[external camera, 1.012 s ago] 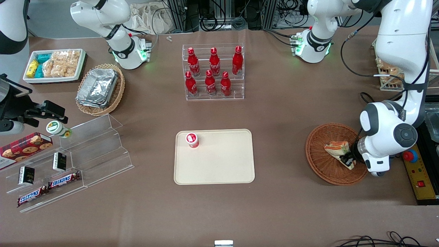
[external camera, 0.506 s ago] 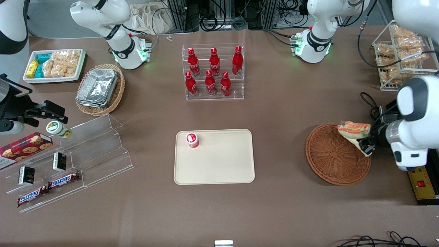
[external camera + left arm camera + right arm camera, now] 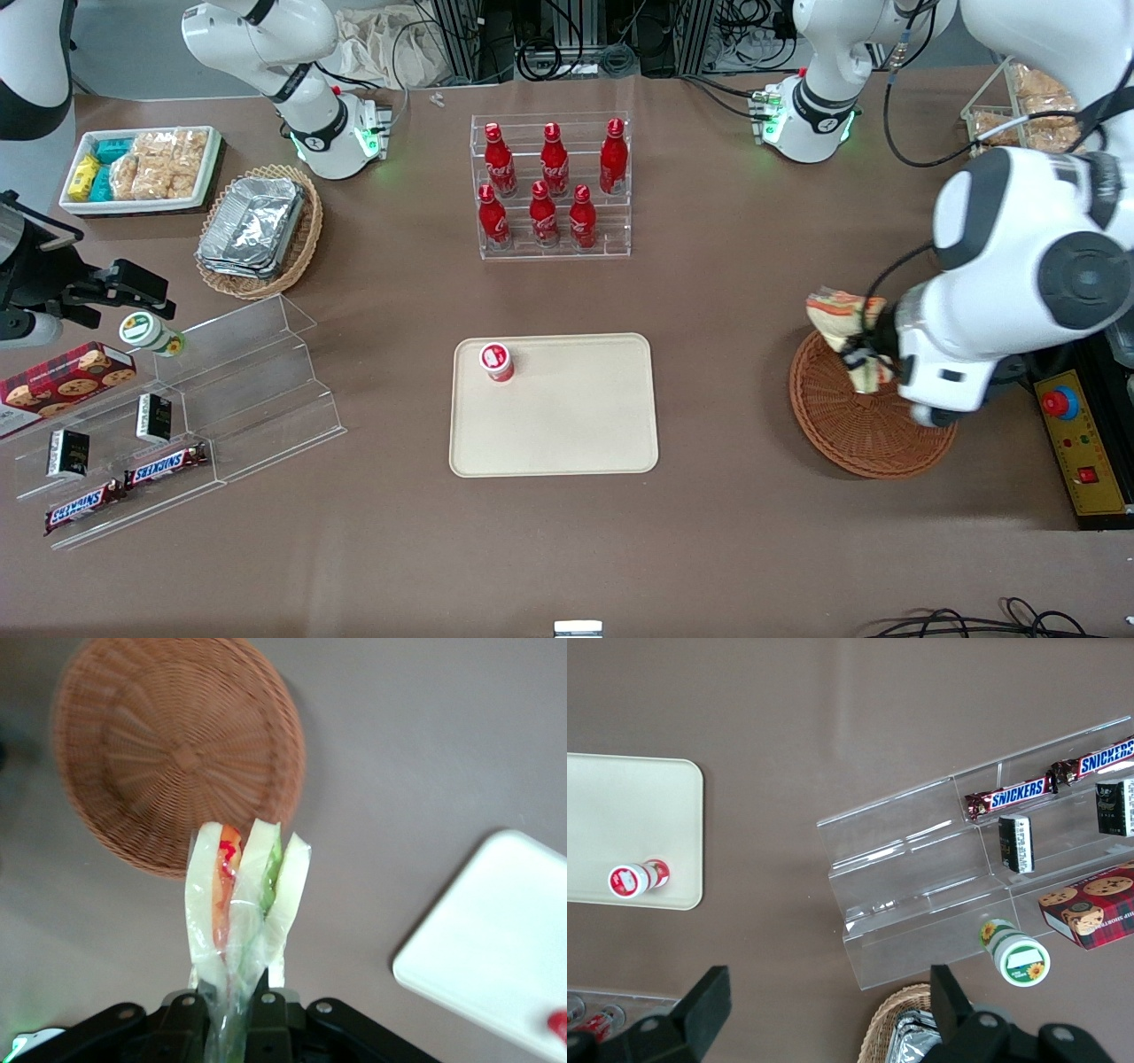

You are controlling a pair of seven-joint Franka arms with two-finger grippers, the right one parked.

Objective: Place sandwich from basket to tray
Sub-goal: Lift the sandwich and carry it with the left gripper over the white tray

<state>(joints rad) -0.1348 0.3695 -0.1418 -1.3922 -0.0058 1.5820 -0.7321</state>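
Front view: gripper [image 3: 858,359] clamped on sandwich [image 3: 840,321], raised above basket [image 3: 842,425] rim nearest tray [image 3: 567,443], likely for carrying clear of wicker.

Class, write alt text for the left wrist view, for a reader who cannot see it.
The hand is shut on a wrapped sandwich, its red, orange and green filling edge showing, held in the air above the brown table. The empty round wicker basket lies below it, and a corner of the cream tray shows to one side.
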